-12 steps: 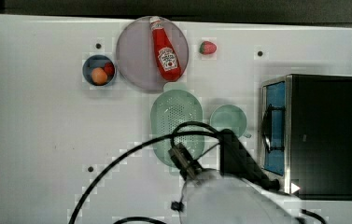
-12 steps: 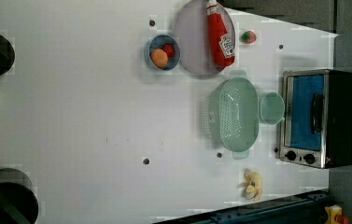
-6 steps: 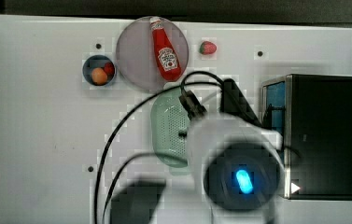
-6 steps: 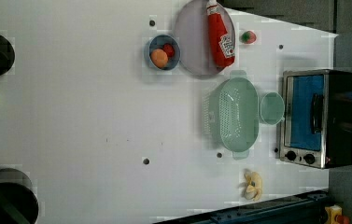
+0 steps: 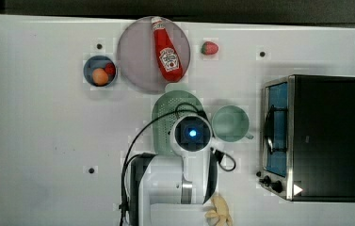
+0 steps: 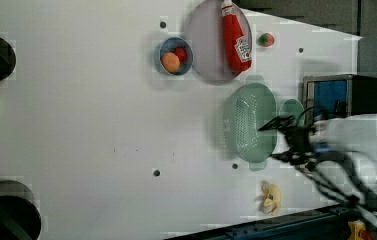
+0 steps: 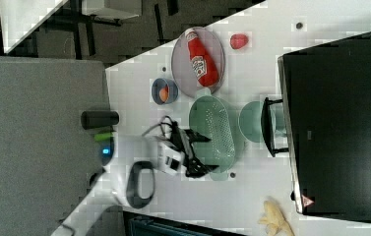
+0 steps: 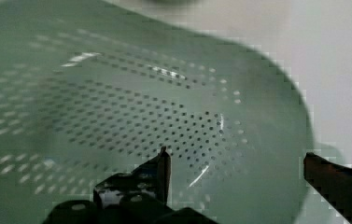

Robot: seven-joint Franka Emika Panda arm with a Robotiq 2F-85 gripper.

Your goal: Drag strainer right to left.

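Three cameras look down on the white worktop (image 5: 34, 122) from high up, each turned differently. The wrist camera sits close behind the claw (image 8: 234, 163), facing the strainer (image 8: 117, 116) all share.

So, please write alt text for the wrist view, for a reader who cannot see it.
The robot's open hand hangs above a pale green strainer full of small holes, one finger over the bowl, the other at its rim. White table lies beyond.
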